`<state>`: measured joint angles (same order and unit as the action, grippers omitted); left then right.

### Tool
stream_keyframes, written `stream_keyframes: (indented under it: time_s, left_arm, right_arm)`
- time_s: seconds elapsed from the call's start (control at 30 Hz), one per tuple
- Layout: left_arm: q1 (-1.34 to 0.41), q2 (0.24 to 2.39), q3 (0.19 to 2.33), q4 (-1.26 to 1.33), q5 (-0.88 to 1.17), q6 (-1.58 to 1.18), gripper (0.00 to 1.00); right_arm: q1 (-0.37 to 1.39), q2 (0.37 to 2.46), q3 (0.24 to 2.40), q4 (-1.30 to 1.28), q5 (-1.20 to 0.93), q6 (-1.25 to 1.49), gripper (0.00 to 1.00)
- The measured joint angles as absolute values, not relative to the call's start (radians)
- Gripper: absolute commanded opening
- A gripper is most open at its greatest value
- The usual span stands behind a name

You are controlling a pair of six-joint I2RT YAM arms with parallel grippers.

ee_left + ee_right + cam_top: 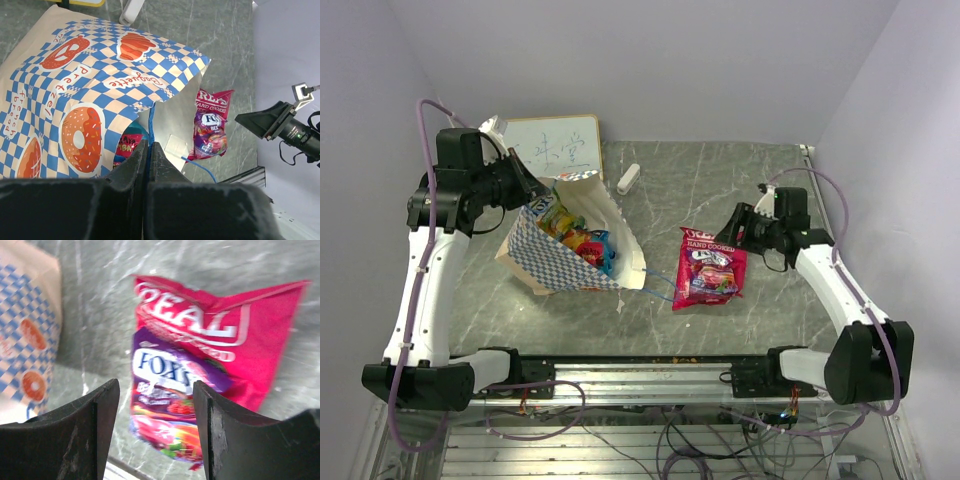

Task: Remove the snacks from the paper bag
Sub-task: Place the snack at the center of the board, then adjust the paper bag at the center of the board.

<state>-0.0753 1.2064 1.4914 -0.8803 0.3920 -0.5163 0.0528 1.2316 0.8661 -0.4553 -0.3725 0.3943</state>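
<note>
snack packets: handling and location

nearest the arm bases, the large pink-red glossy plastic snack packet [710, 268] lay flat on the grey marbled table [740, 170], outside the bag, printed face up. the right gripper [155, 385] stood over its upper edge, fingers spread apart with nothing between them. judged handling: light, soft, air-filled, with slick film and contents that likely crush. take hold at a crimped end seam or a corner, not across the belly.

further back on the left, the cream paper bag with blue-and-white checked sides [545, 262] lay tilted, mouth towards the centre. the left gripper [149, 146] was clamped tight at the paper bag's rim, where the thin blue cord handle [150, 120] ran between its fingers. inside the mouth sat more snacks [582, 242]: blue, yellow-green and orange shiny packets, bunched and overlapping. an exposed top edge looked the best place to pinch.

farthest back lay a small white oblong block [628, 178] and a white framed writing board [555, 140].
</note>
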Motion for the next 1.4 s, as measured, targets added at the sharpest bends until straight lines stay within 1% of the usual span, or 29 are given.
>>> stream_keyframes:
  time_s: [0.17, 0.27, 0.4, 0.57, 0.7, 0.83, 0.97, 1.13, 1.17, 1.23, 1.33, 1.4]
  left_arm:
    - [-0.075, 1.206, 1.491, -0.879, 0.41, -0.513, 0.07]
    - [-0.075, 1.206, 1.49, -0.867, 0.434, -0.507, 0.07]
    - [-0.076, 1.187, 1.452, -0.828, 0.487, -0.496, 0.07]
    - [-0.083, 1.162, 1.396, -0.81, 0.54, -0.485, 0.07]
    - [-0.112, 1.159, 1.369, -0.809, 0.553, -0.475, 0.07]
    - [-0.13, 1.152, 1.351, -0.802, 0.554, -0.474, 0.07]
    - [-0.134, 1.139, 1.34, -0.782, 0.563, -0.479, 0.07]
    - [-0.139, 1.136, 1.333, -0.749, 0.57, -0.496, 0.07]
    - [-0.139, 1.135, 1.333, -0.744, 0.569, -0.5, 0.07]
    - [-0.14, 1.131, 1.333, -0.74, 0.568, -0.509, 0.07]
    - [-0.14, 1.127, 1.334, -0.728, 0.565, -0.522, 0.07]
    - [-0.141, 1.126, 1.334, -0.722, 0.565, -0.532, 0.07]
  right_arm:
    - [0.169, 1.262, 0.878, -0.44, -0.532, 0.397, 0.6]
    - [0.204, 1.287, 0.839, -0.377, -0.638, 0.418, 0.6]
    - [0.193, 1.298, 0.753, -0.305, -0.696, 0.442, 0.6]
    - [0.154, 1.366, 0.641, -0.165, -0.74, 0.476, 0.6]
    - [0.146, 1.37, 0.612, -0.11, -0.763, 0.48, 0.6]
    - [0.147, 1.343, 0.654, -0.198, -0.72, 0.442, 0.61]
    - [0.162, 1.332, 0.785, -0.324, -0.642, 0.385, 0.61]
    - [0.284, 1.346, 0.91, -0.346, -0.586, 0.362, 0.6]
    - [0.316, 1.359, 0.917, -0.334, -0.58, 0.367, 0.58]
    - [0.374, 1.399, 0.925, -0.322, -0.559, 0.385, 0.51]
    - [0.458, 1.51, 0.981, -0.336, -0.502, 0.401, 0.39]
    - [0.509, 1.597, 1.048, -0.349, -0.456, 0.398, 0.35]
